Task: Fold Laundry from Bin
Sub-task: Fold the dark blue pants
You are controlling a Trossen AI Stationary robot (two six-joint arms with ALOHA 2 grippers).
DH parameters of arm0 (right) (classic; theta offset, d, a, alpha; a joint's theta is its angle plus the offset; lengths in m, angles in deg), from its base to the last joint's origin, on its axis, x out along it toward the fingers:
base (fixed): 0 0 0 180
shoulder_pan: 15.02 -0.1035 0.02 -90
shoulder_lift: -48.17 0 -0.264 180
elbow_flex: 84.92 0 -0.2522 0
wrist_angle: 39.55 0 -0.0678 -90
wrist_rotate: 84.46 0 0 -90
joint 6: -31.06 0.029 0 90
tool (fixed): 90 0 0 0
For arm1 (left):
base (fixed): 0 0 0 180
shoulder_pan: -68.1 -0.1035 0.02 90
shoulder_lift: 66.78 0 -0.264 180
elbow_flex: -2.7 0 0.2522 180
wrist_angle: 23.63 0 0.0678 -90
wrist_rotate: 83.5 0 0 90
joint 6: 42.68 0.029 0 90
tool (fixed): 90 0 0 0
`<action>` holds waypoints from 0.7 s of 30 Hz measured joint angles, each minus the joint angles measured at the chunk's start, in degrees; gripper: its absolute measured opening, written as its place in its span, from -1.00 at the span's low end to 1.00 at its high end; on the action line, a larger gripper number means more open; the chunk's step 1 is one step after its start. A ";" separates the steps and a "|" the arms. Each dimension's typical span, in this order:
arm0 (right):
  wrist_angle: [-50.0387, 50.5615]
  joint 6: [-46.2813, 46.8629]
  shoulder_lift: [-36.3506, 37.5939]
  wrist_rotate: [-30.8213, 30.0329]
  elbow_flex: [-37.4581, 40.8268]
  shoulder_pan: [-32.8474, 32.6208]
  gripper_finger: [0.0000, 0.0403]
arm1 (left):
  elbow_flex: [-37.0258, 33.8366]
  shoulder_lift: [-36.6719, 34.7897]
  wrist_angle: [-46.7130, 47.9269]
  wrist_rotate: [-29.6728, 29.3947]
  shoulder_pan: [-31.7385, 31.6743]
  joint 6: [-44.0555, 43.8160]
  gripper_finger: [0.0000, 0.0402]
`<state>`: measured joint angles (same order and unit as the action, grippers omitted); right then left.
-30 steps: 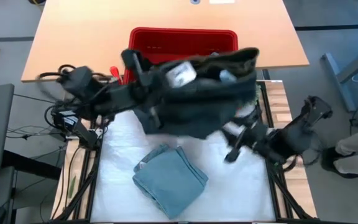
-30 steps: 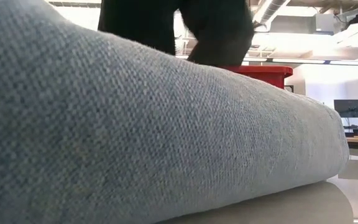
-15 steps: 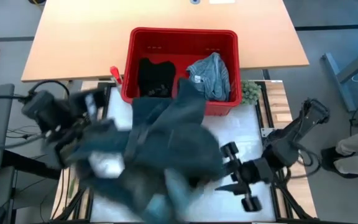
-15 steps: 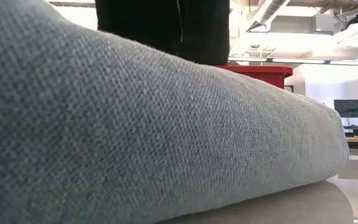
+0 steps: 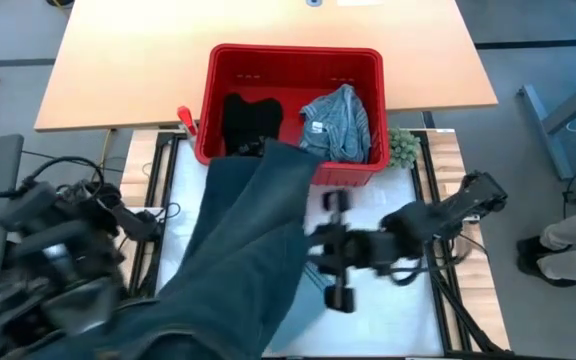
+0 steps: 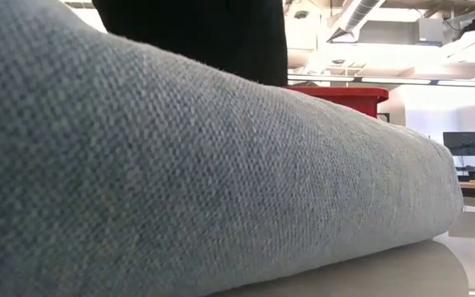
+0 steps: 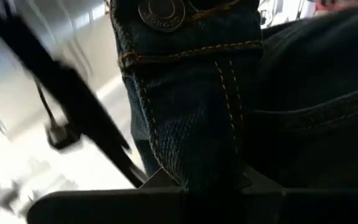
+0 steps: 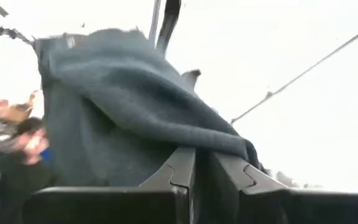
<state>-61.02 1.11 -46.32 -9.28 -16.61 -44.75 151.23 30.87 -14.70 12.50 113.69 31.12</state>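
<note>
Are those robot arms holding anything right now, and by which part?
Yes, both hold the jeans. The left gripper pinches the waistband just under the button. The right gripper pinches an edge of the denim; which part cannot be told.

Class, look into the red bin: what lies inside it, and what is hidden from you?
Inside the red bin lie a black garment and a blue-white striped one. The denim jeans are held in the air in front of its near rim, covering whatever lies beneath them.

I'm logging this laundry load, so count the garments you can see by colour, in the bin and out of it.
black garment, in the red bin: 1
blue-white striped garment, in the bin: 1
denim-blue garment, held in the air: 1
light blue-grey garment, low view: 1
Total: 4
</note>
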 joint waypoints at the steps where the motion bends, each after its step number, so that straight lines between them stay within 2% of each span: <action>1: 1.04 -2.41 -0.18 0.23 -2.80 -0.58 -0.69 | 0.01 -0.08 -0.24 0.27 0.91 2.64 -0.97; 6: 15.71 -5.94 -0.08 1.61 -13.74 -4.48 -0.69 | -0.01 -0.03 -4.95 -2.50 4.65 16.00 -0.97; 9: 27.11 -5.08 0.13 -2.07 -18.03 -6.19 -0.69 | 0.15 -0.80 -7.06 -5.30 6.13 19.36 -0.96; 11: 33.35 -1.83 0.20 -5.12 -19.06 -6.85 -0.69 | 0.17 -1.70 -7.36 -5.42 7.08 18.29 -0.96; 13: 39.00 2.53 0.23 -6.66 -19.12 -7.22 -0.69 | 0.23 -2.46 -7.36 -4.26 8.78 15.51 -0.96; 15: 46.53 8.71 0.36 -5.11 -19.01 -7.74 -0.69 | 0.19 -3.21 -7.09 -3.14 11.26 13.92 -0.96; 19: 63.19 28.92 -1.73 -1.20 -19.20 -5.05 -0.75 | 0.12 -5.93 -6.94 -3.33 15.07 13.05 -0.96; 21: 69.72 35.22 -4.62 -0.91 -19.18 -3.14 -0.82 | 0.17 -7.43 -8.09 -2.70 15.74 9.06 -0.96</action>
<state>8.70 36.32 -50.94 -10.19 -35.79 -47.89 151.40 23.44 -22.80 9.80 129.42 40.18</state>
